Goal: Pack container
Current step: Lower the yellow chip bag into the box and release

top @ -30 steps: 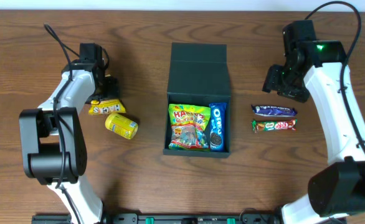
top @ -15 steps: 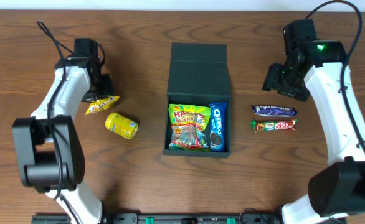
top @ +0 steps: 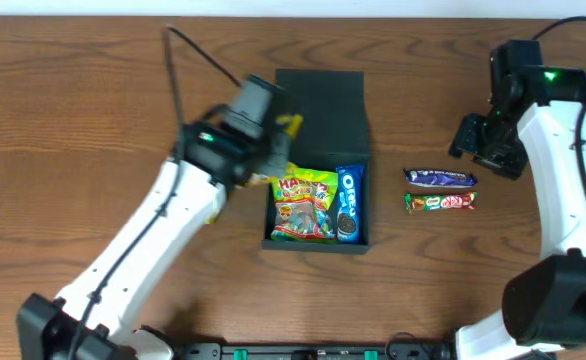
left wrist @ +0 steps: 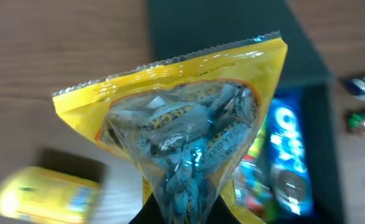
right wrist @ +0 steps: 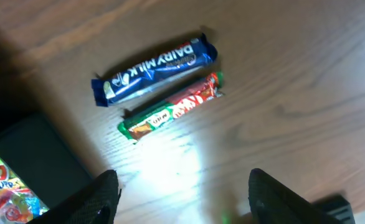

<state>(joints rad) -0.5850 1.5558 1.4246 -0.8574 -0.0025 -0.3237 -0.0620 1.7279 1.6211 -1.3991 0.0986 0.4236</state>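
The container [top: 318,100], a dark teal box with its flap lid open to the far side, sits at the table's centre. Inside lie a colourful gummy bag [top: 305,205] and a blue Oreo pack [top: 348,203]. My left gripper [top: 278,140] is blurred over the box's left rim, shut on a yellow snack packet [top: 291,124]. The left wrist view shows that packet [left wrist: 182,124] hanging from the gripper [left wrist: 182,214], above the box [left wrist: 232,37] and the Oreo pack [left wrist: 288,155]. My right gripper [top: 483,140] hovers open and holds nothing.
A blue Dairy Milk bar [top: 440,178] and a green and red bar [top: 440,201] lie right of the box, below the right gripper [right wrist: 189,205]; the right wrist view shows both bars [right wrist: 154,68] [right wrist: 170,115]. A yellow can [left wrist: 42,196] lies left of the box.
The left gripper shut on the yellow packet at the far left, then swung right with it to the box's left rim. The right arm shifted slightly right.
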